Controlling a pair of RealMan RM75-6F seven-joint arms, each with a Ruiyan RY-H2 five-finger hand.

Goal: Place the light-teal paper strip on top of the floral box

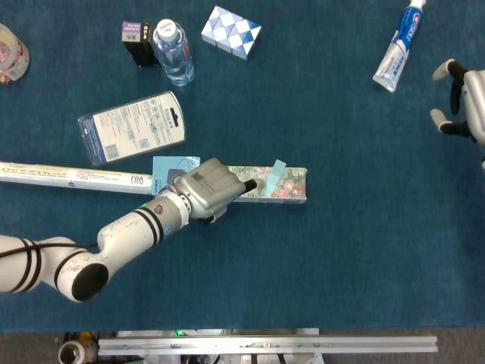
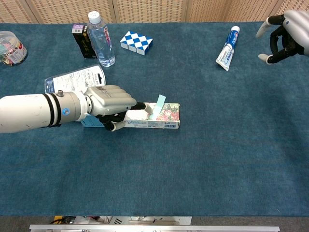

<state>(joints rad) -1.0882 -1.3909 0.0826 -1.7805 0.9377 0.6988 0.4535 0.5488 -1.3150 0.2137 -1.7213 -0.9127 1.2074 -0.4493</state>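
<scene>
We work over a blue felt table [image 1: 341,250], with woven panels behind it in the chest view. The floral box [image 1: 284,186] is our landmark. The strip [image 1: 273,177] rests on its top, one end tilted up. The left hand [image 1: 206,189] lies over the box's left end, fingers curled, a fingertip [image 2: 141,105] just beside the strip; we cannot tell whether it grips the strip. We judge it is there to seat the strip. The right hand [image 2: 286,36], far right of the box, is half curled and empty. The tube [image 1: 76,177] left of the box reads "FDA"; other print is illegible.
</scene>
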